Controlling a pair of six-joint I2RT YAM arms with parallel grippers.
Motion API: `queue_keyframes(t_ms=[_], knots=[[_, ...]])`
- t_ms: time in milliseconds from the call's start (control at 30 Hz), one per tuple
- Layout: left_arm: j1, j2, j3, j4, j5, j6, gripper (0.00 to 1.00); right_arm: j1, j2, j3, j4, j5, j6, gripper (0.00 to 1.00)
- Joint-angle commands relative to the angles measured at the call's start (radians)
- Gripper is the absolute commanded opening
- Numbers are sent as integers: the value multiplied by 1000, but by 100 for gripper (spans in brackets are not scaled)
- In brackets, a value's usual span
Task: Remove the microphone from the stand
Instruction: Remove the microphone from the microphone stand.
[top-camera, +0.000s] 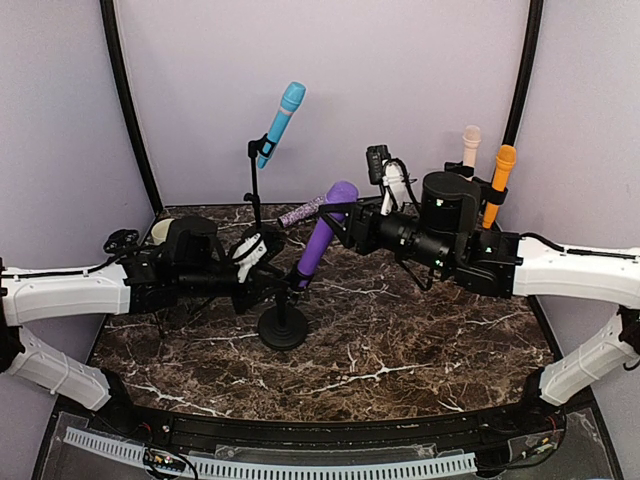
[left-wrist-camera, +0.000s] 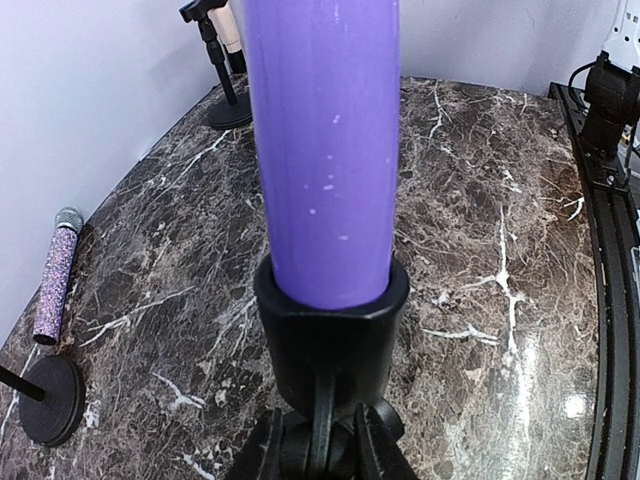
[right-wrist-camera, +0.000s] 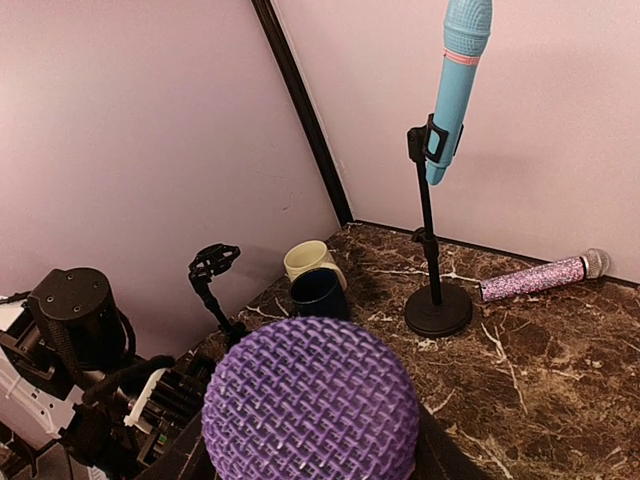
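Both hands gripped: your left hand held the stand, your right hand the stiff, likely slick purple microphone near its head.

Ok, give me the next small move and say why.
Probably draw the mic up and out of the clip along its own axis with the right gripper. The mic sits in the clip, the right gripper is closed around its head, and the left gripper clamps the stand just below the clip, so the stand should stay put.

Five microphones, two cups.
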Motion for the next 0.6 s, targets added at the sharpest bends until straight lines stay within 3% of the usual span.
queue_keyframes(t_ms=[0, 567], knots=[[-4, 12, 6, -97, -9, 40, 0, -13, -73, 16, 218, 51, -10, 0], [-28, 31, 7, -97, -50, 48, 0, -13, -74, 75, 173, 15, -18, 0]])
